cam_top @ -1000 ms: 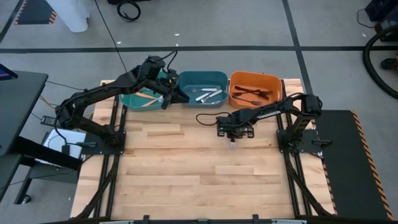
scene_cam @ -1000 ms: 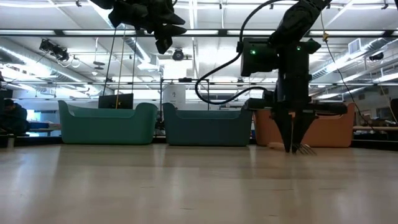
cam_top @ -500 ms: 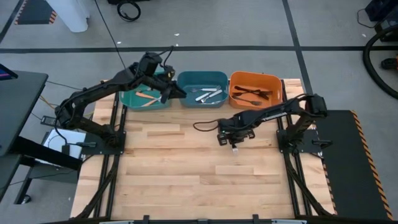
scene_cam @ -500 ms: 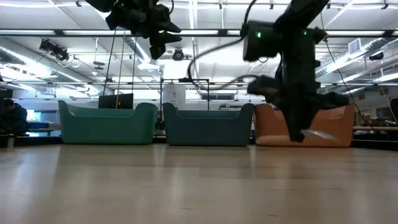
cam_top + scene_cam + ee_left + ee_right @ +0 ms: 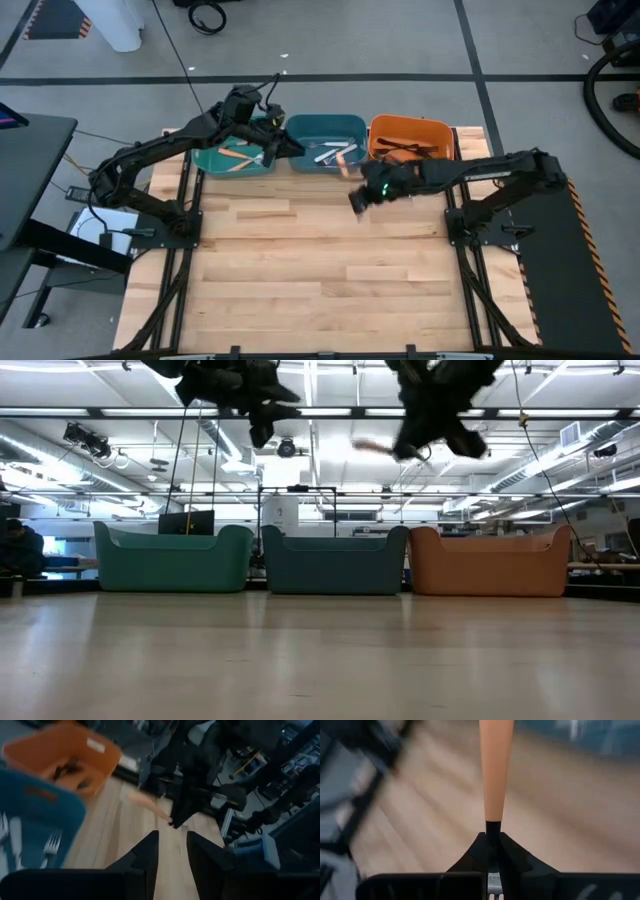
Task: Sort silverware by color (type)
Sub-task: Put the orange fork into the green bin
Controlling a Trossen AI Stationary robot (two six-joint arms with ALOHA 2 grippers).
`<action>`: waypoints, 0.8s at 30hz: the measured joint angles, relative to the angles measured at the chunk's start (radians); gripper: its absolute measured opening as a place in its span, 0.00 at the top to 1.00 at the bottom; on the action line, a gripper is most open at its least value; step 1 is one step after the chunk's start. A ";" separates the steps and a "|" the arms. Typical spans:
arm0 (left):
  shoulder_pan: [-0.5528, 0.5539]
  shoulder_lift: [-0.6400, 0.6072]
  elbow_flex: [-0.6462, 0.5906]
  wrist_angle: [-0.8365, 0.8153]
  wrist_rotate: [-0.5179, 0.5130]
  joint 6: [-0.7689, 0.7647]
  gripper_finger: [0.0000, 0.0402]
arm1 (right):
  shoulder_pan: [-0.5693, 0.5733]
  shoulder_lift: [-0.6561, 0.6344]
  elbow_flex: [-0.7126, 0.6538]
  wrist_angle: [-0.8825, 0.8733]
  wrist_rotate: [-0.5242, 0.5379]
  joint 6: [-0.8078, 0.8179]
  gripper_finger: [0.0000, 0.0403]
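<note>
Left to right. Left claw [image 5: 268,150] hangs at the left edge of the middle blue plastic bin, high off the bench. From its own wrist view the two fingers stand a narrow gap apart with nothing between them, so we read it as open and empty, waiting clear of the other arm's path.

The green plastic bin holds orange-handled forks with silver heads [image 5: 236,153]. Middle blue plastic bin [image 5: 300,128] holds the white-handled silverware [image 5: 322,157]. Right-hand orange plastic bin [image 5: 438,130] holds the all-black forks [image 5: 403,149]. The sort is by type, one bin each, so bin colour does not match fork colour.

Right claw [image 5: 357,198] is up off the light wooden bench [image 5: 300,280], just in front of the gap between blue and orange bins. It's clamped tight on one orange-handled fork [image 5: 495,770]: the pads pinch the neck, silver head behind the fingers, orange handle sticking straight out ahead. The low view shows the fork carried well above bin-rim height, which we think is for clearing the walls in transit.

We judge the fork belongs in the green bin at far left. Risk: the left arm sits right over that bin.
</note>
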 joint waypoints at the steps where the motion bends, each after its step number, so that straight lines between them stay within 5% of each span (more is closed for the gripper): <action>1: -0.013 0.000 0.000 0.034 -0.017 -0.013 0.73 | -0.008 -0.016 0.004 0.043 0.043 -0.044 0.94; 8: -0.088 0.000 0.001 0.251 -0.234 -0.232 0.73 | -0.090 -0.067 0.008 0.320 0.187 -0.432 0.94; 16: -0.166 0.003 0.001 0.287 -0.584 -0.388 0.73 | -0.199 -0.069 0.008 0.424 0.222 -0.543 0.94; 24: -0.209 0.084 0.001 0.409 -0.635 -0.443 0.73 | -0.243 -0.068 0.008 0.436 0.165 -0.544 0.94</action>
